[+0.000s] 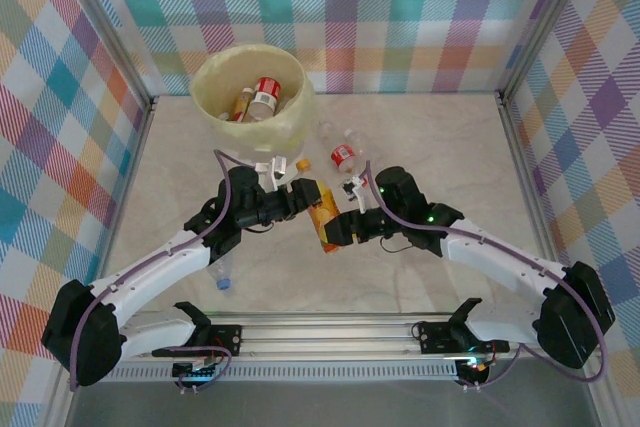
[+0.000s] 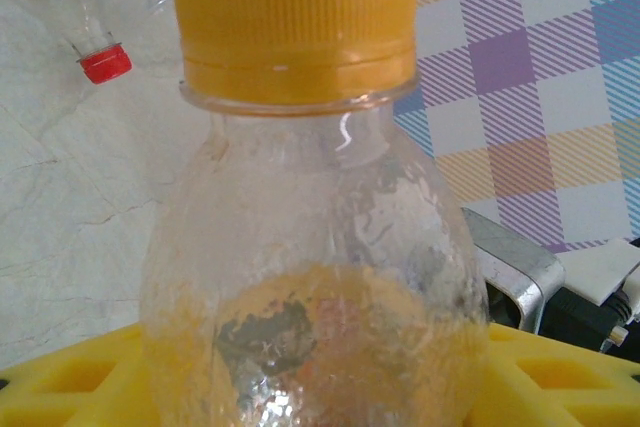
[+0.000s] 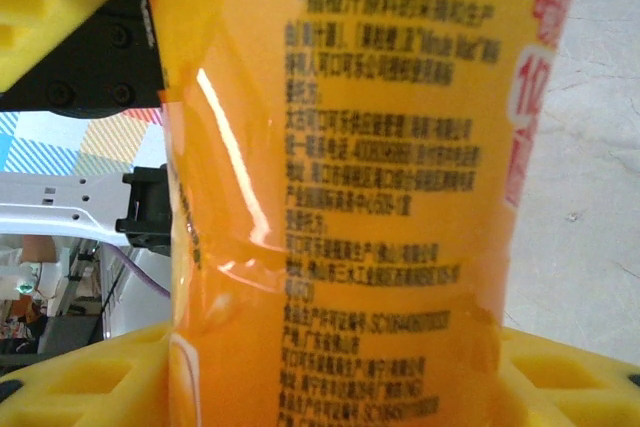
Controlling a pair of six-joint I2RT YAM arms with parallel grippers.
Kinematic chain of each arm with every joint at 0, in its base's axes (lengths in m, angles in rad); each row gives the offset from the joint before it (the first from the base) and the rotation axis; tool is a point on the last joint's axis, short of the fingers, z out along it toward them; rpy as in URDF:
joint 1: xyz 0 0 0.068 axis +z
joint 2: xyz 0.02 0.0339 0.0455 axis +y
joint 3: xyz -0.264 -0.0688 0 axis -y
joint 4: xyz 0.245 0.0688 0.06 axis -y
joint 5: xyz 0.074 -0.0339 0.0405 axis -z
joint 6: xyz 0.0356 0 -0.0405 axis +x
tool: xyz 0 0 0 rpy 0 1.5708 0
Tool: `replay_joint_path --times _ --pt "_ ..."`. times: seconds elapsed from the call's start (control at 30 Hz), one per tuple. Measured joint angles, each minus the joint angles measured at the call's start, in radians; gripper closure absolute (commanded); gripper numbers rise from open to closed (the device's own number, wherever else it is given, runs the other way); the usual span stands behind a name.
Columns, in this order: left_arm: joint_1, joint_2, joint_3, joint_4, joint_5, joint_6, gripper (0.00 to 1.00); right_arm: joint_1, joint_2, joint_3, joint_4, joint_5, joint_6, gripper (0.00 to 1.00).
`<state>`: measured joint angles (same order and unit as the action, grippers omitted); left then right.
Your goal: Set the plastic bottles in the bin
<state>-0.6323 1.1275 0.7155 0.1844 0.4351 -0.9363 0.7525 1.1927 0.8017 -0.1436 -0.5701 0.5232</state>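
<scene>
Orange bottle [image 3: 370, 197] clamped at its label in right end effector [image 1: 345, 229]; left end effector [image 1: 300, 195] straddles its shoulder below the cap, grip cannot be determined

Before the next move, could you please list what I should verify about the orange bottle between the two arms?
1. Right end effector gripping the orange bottle: ok.
2. Left end effector closed firmly near the cap: cannot tell.
3. Cap on the bottle: ok.
4. Bin upright with its mouth open: ok.
5. Room left in the bin above the bottles inside: ok.
</scene>
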Motion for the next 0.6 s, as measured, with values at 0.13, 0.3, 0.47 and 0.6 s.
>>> replay_joint_path --times 0.13,0.3,0.47,0.6 --pt "0.0 0.0 0.0 -0.002 0.0 -0.006 0.41 0.008 -0.008 -0.015 0.025 0.015 0.016 0.36" --pt "-0.001 -0.019 0.011 -0.042 0.008 -0.009 0.41 0.024 -0.039 -0.044 0.054 0.024 0.023 0.18" --pt "0.0 -0.047 0.13 -0.184 -0.003 0.049 0.41 0.031 -0.147 -0.064 0.039 0.067 0.018 0.07" --pt "0.016 -0.046 0.269 -0.313 -0.013 0.122 0.39 0.031 -0.274 -0.063 0.002 0.142 0.0 0.04"
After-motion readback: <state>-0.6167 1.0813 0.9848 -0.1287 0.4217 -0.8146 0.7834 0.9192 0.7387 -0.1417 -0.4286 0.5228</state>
